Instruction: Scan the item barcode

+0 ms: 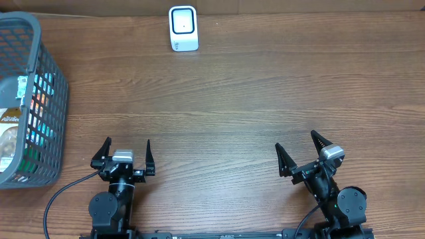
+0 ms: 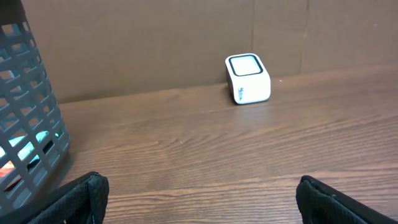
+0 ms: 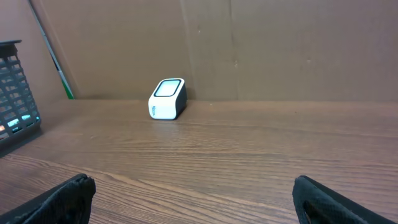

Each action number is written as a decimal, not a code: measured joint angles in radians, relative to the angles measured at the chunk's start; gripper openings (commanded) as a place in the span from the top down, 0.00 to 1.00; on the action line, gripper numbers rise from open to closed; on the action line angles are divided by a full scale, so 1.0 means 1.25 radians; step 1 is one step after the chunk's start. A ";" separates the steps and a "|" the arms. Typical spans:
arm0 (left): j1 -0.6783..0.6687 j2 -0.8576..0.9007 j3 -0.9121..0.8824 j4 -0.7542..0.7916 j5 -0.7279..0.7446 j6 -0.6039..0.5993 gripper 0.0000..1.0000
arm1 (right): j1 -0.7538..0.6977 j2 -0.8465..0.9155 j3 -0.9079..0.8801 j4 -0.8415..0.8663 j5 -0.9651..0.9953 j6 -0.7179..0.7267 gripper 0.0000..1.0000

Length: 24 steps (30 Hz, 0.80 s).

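My left gripper [image 1: 127, 147] and right gripper [image 1: 295, 141] hang wide apart, empty, at the tabletop's [image 1: 232, 99] near edge. The items [image 1: 9, 136] sit in the basket [image 1: 58, 93] at the left edge. Reaching in, I could snag its wall.

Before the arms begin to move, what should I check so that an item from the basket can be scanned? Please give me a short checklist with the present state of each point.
1. The left gripper is open and empty: ok.
2. The right gripper is open and empty: ok.
3. The scanner stands at the far edge of the table, with its window unblocked: ok.
4. The basket, on the left side, has packages inside: ok.
5. A barcode can be seen on a package: cannot tell.
6. Nothing stands between the basket and the scanner: ok.
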State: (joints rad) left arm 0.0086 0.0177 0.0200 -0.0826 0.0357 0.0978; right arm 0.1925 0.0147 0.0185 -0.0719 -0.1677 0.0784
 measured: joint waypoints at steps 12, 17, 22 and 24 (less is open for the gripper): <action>0.000 0.156 0.223 -0.080 0.034 -0.054 0.00 | 0.000 0.000 0.000 0.000 0.000 0.000 0.00; 0.000 0.327 0.397 -0.178 0.072 -0.079 0.00 | 0.000 -0.001 0.000 0.000 0.000 0.000 0.00; 0.000 0.533 0.634 -0.346 0.133 -0.096 0.01 | 0.000 -0.001 0.000 -0.001 0.000 0.000 0.00; 0.000 0.618 0.738 -0.432 0.153 -0.098 0.00 | 0.000 -0.001 0.000 0.000 0.000 0.000 0.00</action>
State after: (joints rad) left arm 0.0086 0.7898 0.9424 -0.6224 0.2268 -0.0250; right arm 0.1925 0.0135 0.0185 -0.0723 -0.1673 0.0784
